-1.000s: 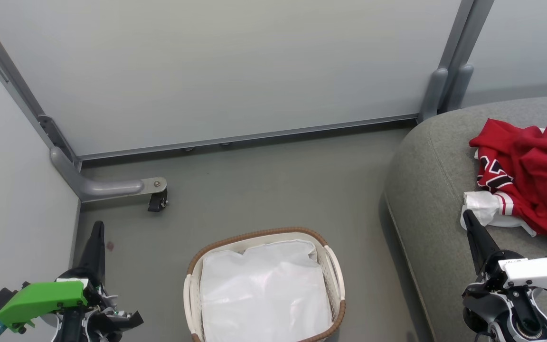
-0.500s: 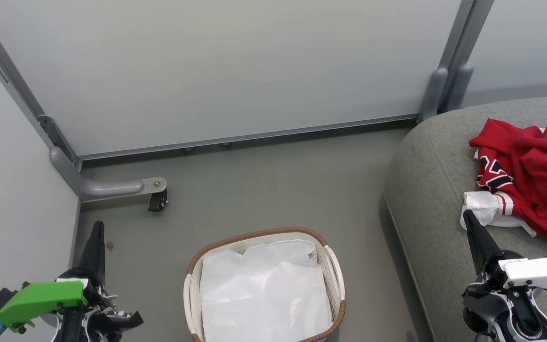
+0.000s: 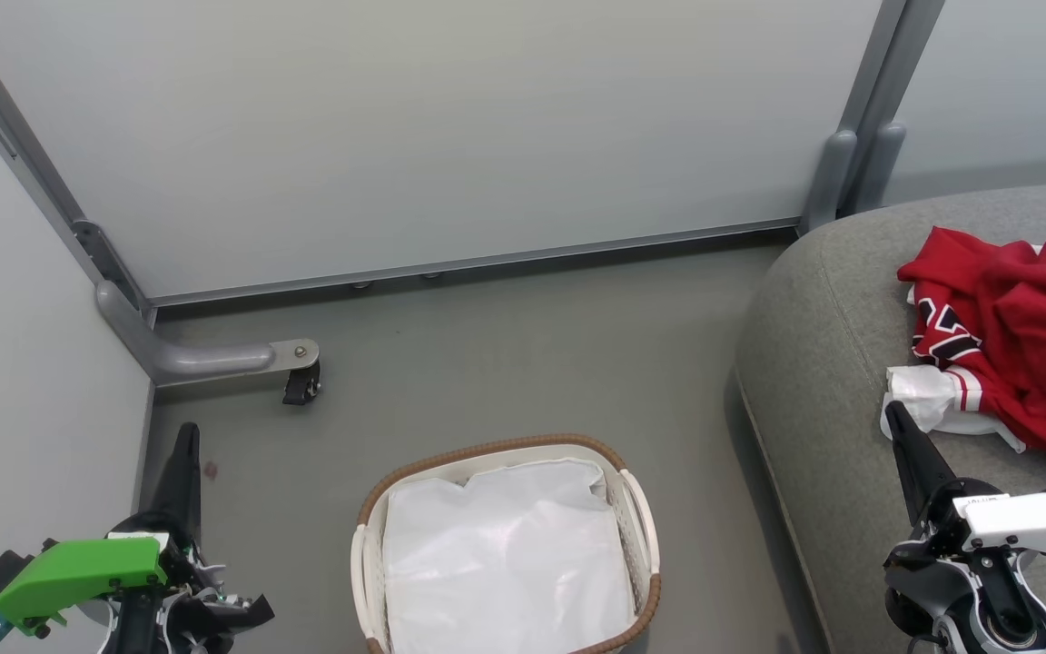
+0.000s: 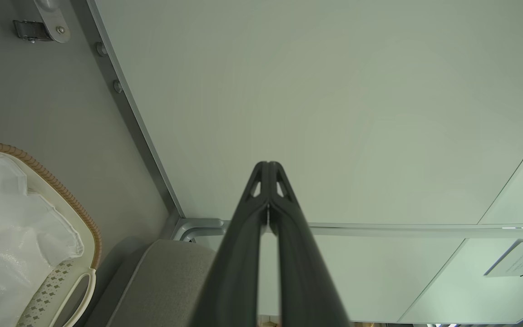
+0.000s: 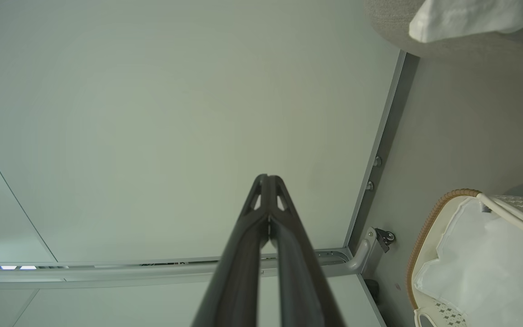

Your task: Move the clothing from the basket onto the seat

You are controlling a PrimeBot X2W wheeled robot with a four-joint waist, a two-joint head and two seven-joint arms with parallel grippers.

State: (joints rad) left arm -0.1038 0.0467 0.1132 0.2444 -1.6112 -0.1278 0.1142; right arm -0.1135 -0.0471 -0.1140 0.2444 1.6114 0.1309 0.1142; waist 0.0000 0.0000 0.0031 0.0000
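Dark fingers of the right gripper (image 3: 895, 420) are pressed together with nothing between them, as the right wrist view confirms. This gripper stands well to the right of the oval white perforated plastic basket with a brown woven rim (image 3: 505, 444). It hangs over the near part of the large grey woven-fabric seat (image 3: 823, 363), its tip pointing away from the robot.

Just beyond that tip lies the clothing (image 3: 1022, 336), a crumpled heap of bright red fabric garments. One is a jersey with black-white lettering and striped trim. Its bunched white sleeve (image 3: 921, 397) is the nearest part to the fingertips; whether they touch cannot be told. The heap rests wholly on the seat, to the right of the basket and well apart from it.

The left gripper (image 3: 187, 436), under a green housing, stands to the left of the basket above the grey floor (image 3: 505, 345), its fingers likewise closed and empty.

Inside the basket lies a crumpled white liner (image 3: 505, 563). Beyond the basket rises a pale wall panel (image 3: 441, 136), and beyond it to the left a grey metal bracket carries a black caster (image 3: 302, 386).
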